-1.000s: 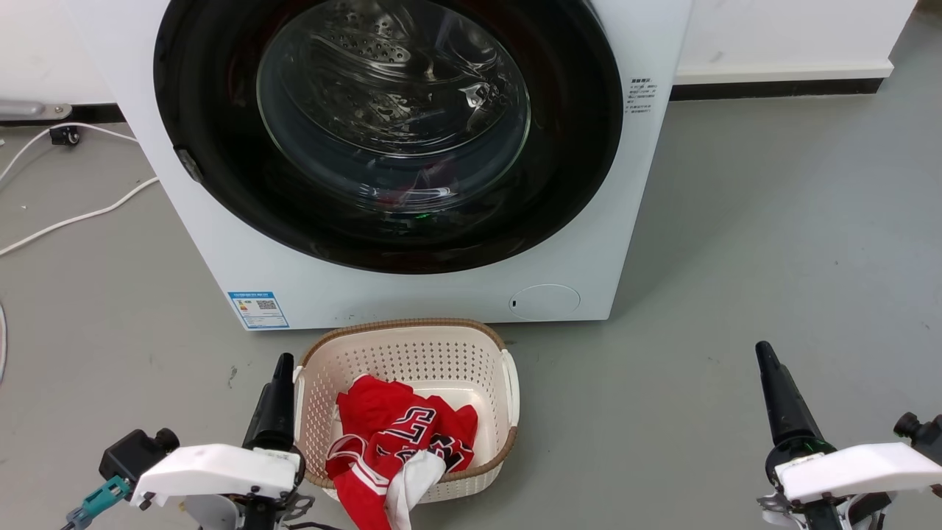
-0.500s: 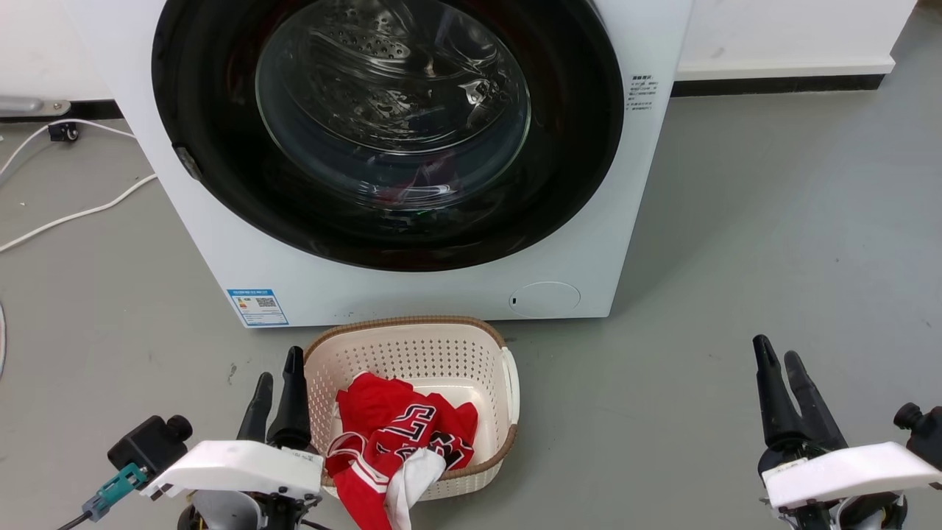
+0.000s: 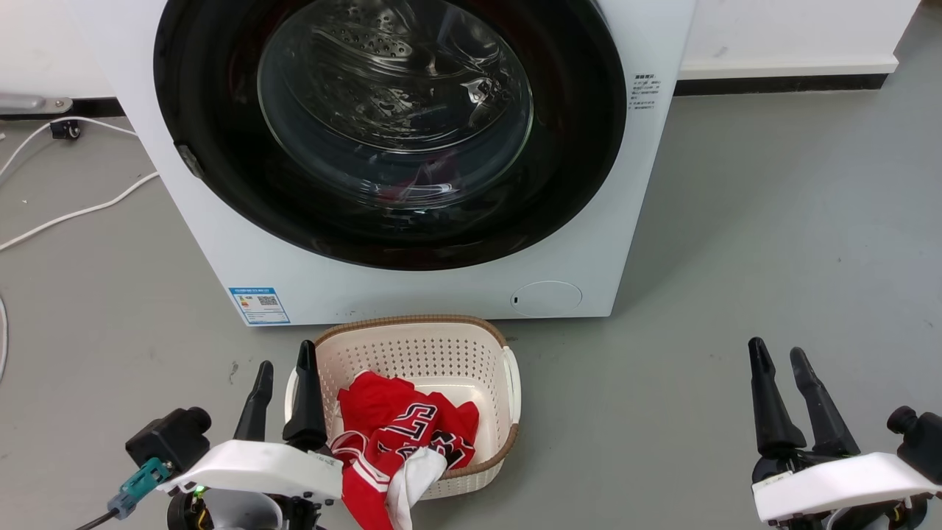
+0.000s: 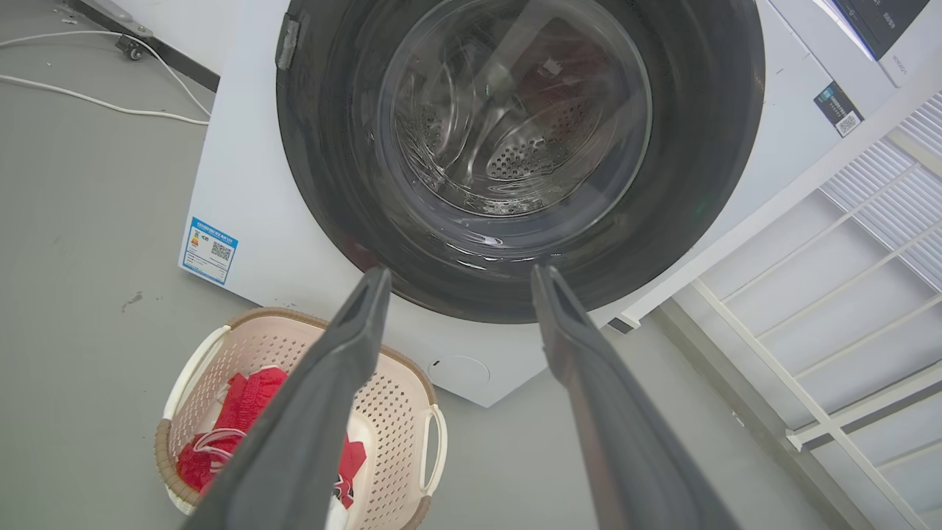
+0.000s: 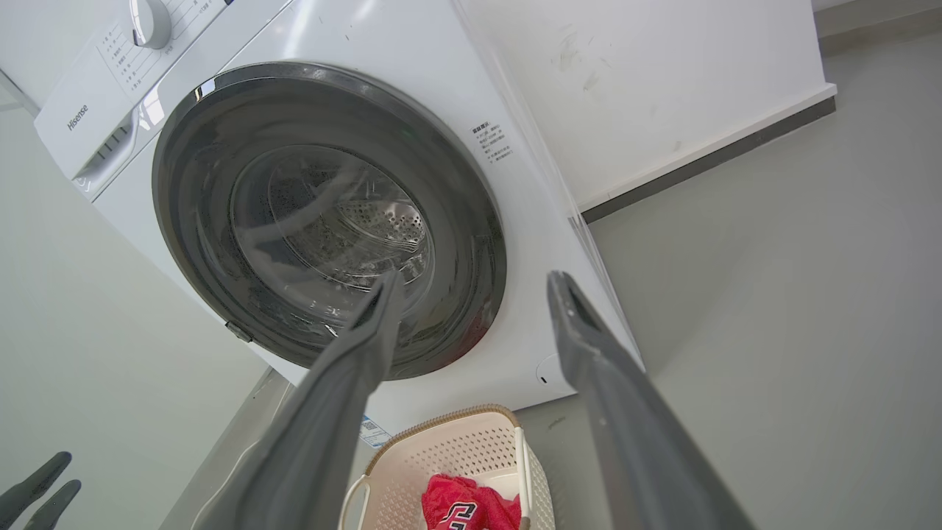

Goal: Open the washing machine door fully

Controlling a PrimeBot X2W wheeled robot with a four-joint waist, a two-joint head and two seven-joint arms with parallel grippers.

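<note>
Grey floor (image 3: 736,221) lies all around us. We see the white washing machine (image 3: 257,265) standing on it. The washing machine door (image 3: 581,147), round and black with clear glass in the middle, sits flat against the machine's front, closed. Down low, our left gripper (image 3: 285,355) has its two fingers spread apart, just beside the left rim of a cream basket (image 3: 412,342) with a red shirt (image 3: 390,423) inside. Our right gripper (image 3: 776,347) is over bare floor on the right, fingers spread apart too. Both grippers are well away from the door. A white cable (image 3: 73,217) lies on the floor at the left.
</note>
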